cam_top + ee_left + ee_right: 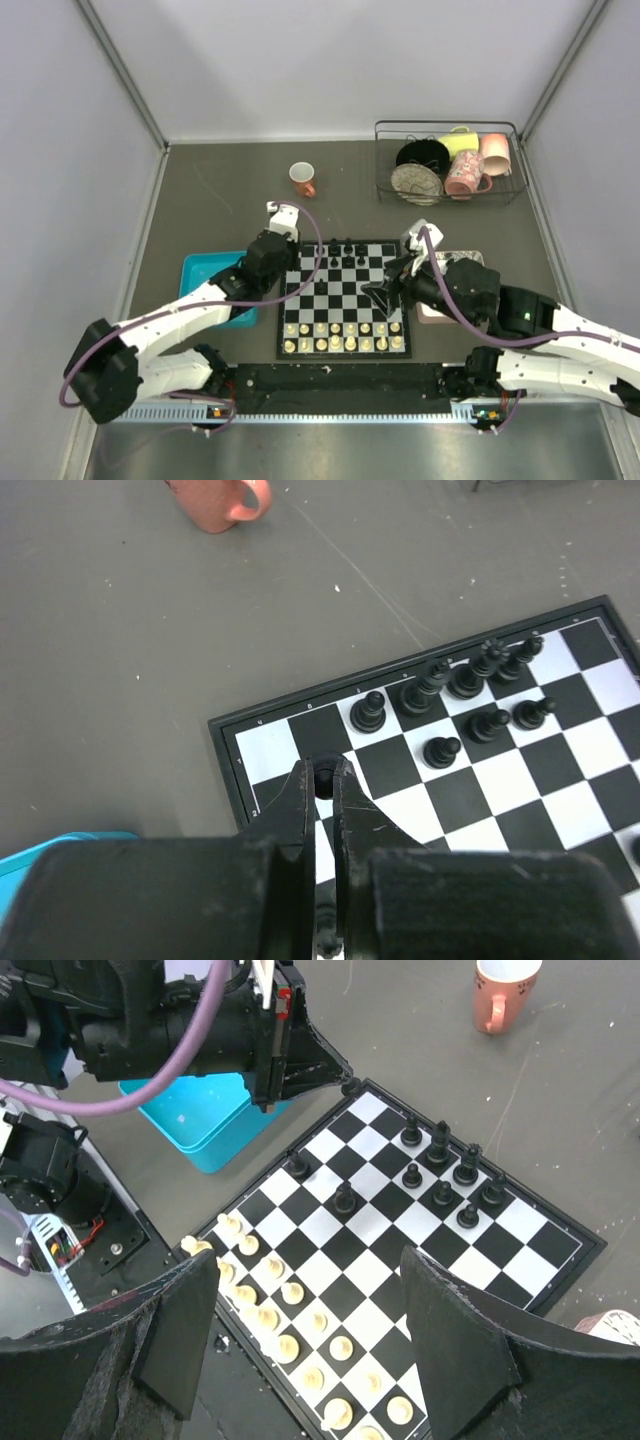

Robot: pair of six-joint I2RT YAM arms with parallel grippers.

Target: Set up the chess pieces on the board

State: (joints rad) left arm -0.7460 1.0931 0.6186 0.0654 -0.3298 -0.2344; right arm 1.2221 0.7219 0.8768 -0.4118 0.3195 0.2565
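Nearest, cream-white pieces point(345, 336) fill two rows of the flat, glossy checked board point(342, 297), whose thin black border bears tiny marks too small to read. Above it the right gripper point(308, 1258) hangs spread wide, empty. Farther on, glossy black chess pieces point(465, 680) cluster along the far rows. At the far-left corner the left gripper point(322, 772) pinches one black piece point(350, 1087).
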